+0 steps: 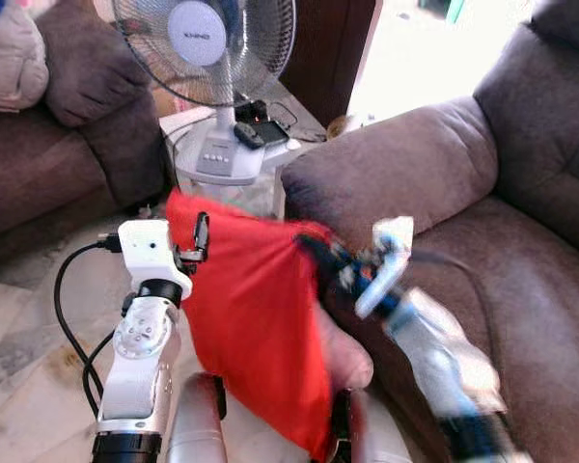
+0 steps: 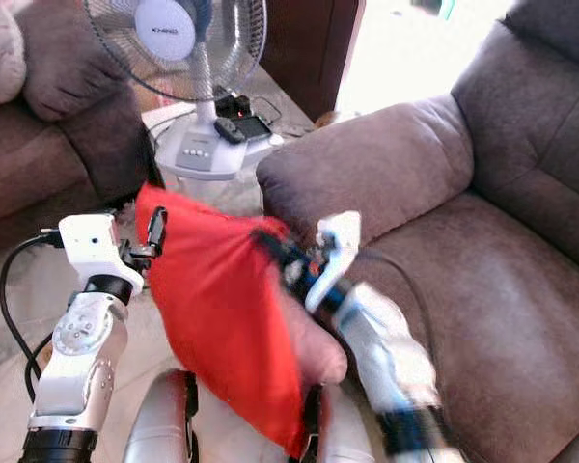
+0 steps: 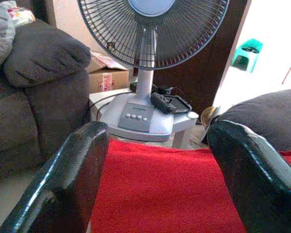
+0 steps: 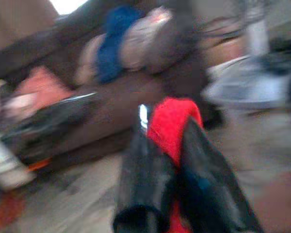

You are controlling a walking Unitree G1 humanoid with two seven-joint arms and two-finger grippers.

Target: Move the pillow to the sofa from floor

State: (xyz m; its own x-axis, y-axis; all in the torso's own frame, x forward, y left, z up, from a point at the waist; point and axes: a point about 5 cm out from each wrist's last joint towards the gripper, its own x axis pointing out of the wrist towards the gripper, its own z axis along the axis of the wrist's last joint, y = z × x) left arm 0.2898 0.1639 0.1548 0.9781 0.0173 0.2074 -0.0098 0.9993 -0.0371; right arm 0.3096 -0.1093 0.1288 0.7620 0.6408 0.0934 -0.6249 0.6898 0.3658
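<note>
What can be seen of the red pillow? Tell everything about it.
The red pillow is a flat square cushion in plain, smooth red fabric, lifted off the floor and hanging tilted, one corner low. The left tool meets its upper left edge, the fingers apart and empty in front of the cloth. The right tool, blurred, is clamped on its upper right edge. It hangs beside the brown sofa armrest, a white fan behind it.

The pillow (image 1: pixel 256 318) occupies the centre of the frame, raised off the floor (image 1: pixel 19 328) between both arms. The left gripper (image 1: pixel 201 236) lies at its left edge, the right gripper (image 1: pixel 318 258) at its right edge. A fan (image 1: pixel 212 58) stands behind it, at upper centre. The sofa (image 1: pixel 482 222) fills the right side. A second sofa (image 1: pixel 48 145) sits at upper left.
</note>
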